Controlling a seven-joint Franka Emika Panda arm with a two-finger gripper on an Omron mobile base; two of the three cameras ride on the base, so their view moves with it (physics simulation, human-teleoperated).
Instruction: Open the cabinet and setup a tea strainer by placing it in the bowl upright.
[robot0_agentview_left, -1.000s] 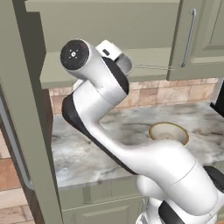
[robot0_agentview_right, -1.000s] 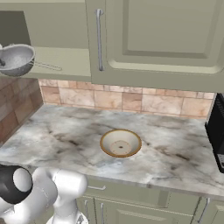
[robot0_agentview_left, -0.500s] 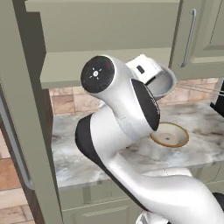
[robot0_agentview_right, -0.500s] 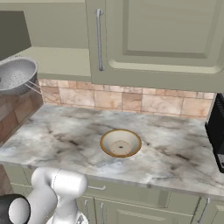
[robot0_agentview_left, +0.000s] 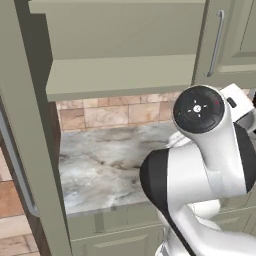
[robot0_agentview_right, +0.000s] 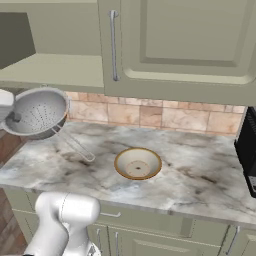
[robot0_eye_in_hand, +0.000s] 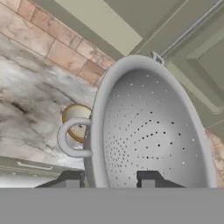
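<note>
Above the counter (robot0_agentview_right: 60, 165), left of the bowl (robot0_agentview_right: 138, 163): strainer (robot0_agentview_right: 37, 112) pinched by its rim in the gripper (robot0_eye_in_hand: 107, 178), tilted. Could tip over if released off-centre.

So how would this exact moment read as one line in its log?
cabinet: open | gripper: shut on tea strainer, above counter | bowl: on counter, empty
</note>
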